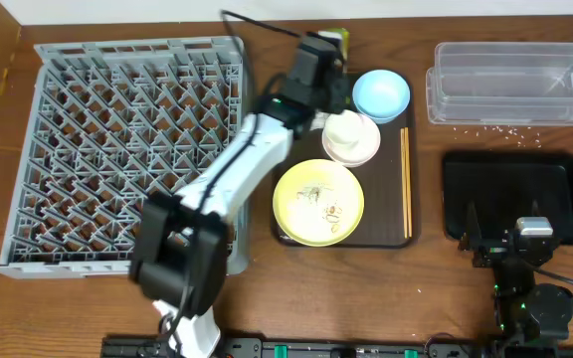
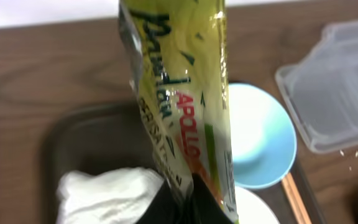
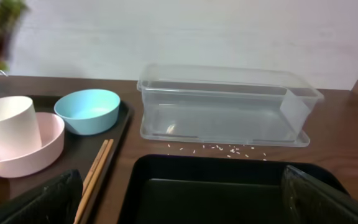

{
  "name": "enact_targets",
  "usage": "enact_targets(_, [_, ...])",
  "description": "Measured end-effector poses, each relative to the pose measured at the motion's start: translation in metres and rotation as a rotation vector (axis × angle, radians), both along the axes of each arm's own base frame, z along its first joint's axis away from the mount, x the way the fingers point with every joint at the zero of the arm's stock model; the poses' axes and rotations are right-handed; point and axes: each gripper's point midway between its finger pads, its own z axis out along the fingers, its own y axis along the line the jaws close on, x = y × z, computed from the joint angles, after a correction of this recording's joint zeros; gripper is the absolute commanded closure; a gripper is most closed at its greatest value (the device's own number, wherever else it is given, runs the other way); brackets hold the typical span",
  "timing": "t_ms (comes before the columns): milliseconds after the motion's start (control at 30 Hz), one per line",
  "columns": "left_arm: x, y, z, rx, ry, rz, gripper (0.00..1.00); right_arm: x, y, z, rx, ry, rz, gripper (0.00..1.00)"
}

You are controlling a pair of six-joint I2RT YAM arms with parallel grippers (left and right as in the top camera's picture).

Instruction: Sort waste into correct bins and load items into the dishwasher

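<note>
Two grippers were in view. Your left gripper (image 2: 188,202) was clamped on the bottom edge of the green-and-yellow snack wrapper (image 2: 179,93), which stood up in front of the wrist camera and hid most of the fingers. Just beside it, the crumpled napkin (image 2: 107,190) lay on the brown tray (image 1: 386,234), cut off by the bottom of the picture; from overhead your arm covered it. Behind the wrapper sat the blue bowl (image 1: 380,92), partly hidden.

Your right gripper (image 3: 182,196) was spread wide and held nothing, well above the black tray (image 1: 510,184); only blurred finger edges showed at the corners of its view. Beyond that tray, a few rice grains (image 3: 216,149) lay loose on the table, in front of the clear tub (image 3: 222,106).

On the brown tray, the cup (image 1: 344,131) stood in the pink bowl (image 1: 368,149), near the plate (image 1: 317,202) and chopsticks (image 1: 405,184). The rack (image 1: 117,149) was partly covered by your left arm.
</note>
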Motion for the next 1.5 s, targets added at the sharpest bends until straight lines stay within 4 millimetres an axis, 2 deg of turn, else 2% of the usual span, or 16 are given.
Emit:
enact_targets(133, [0.001,0.038,0.034,-0.011,-0.029,0.066,0.92,0.0,0.0,0.0,0.0,0.0,0.0,0.01])
enact_targets(200, [-0.001,0.054,0.039,-0.006,-0.021,0.095,0.92,0.0,0.0,0.0,0.0,0.0,0.0,0.01])
enact_targets(267, [-0.006,0.066,0.031,0.014,0.027,0.114,0.92,0.0,0.0,0.0,0.0,0.0,0.0,0.01])
enact_targets(333, [-0.016,0.072,0.005,0.053,0.123,0.118,0.92,0.0,0.0,0.0,0.0,0.0,0.0,0.01])
enact_targets(533, [-0.026,0.061,-0.057,0.082,0.281,0.065,0.92,0.0,0.0,0.0,0.0,0.0,0.0,0.01])
enact_targets(600, [-0.027,0.06,-0.067,0.088,0.305,0.057,0.91,0.0,0.0,0.0,0.0,0.0,0.0,0.01])
enact_targets(733, [-0.027,0.059,-0.07,0.089,0.31,0.054,0.83,0.0,0.0,0.0,0.0,0.0,0.0,0.01])
enact_targets(767, [-0.027,0.059,-0.07,0.088,0.311,0.055,0.78,0.0,0.0,0.0,0.0,0.0,0.0,0.01])
enact_targets(833, [-0.028,0.06,-0.071,0.092,0.316,0.053,0.56,0.0,0.0,0.0,0.0,0.0,0.0,0.01])
enact_targets(900, [-0.029,0.06,-0.071,0.094,0.318,0.052,0.51,0.0,0.0,0.0,0.0,0.0,0.0,0.01])
enact_targets(1200, [-0.028,0.06,-0.069,0.091,0.314,0.053,0.51,0.0,0.0,0.0,0.0,0.0,0.0,0.01])
enact_targets(1267, [-0.027,0.065,-0.061,0.083,0.299,0.062,0.51,0.0,0.0,0.0,0.0,0.0,0.0,0.01])
enact_targets(1333, [-0.023,0.074,-0.041,0.057,0.262,0.087,0.5,0.0,0.0,0.0,0.0,0.0,0.0,0.01])
enact_targets(1400, [-0.02,0.09,-0.01,0.01,0.211,0.136,0.47,0.0,0.0,0.0,-0.001,-0.001,-0.002,0.01])
enact_targets(1433, [-0.018,0.103,0.012,-0.023,0.172,0.175,0.46,0.0,-0.001,0.0,-0.001,0.0,-0.004,0.01])
enact_targets(1500, [-0.017,0.133,0.048,-0.072,0.104,0.249,0.35,0.0,-0.001,0.0,-0.001,0.0,-0.004,0.01])
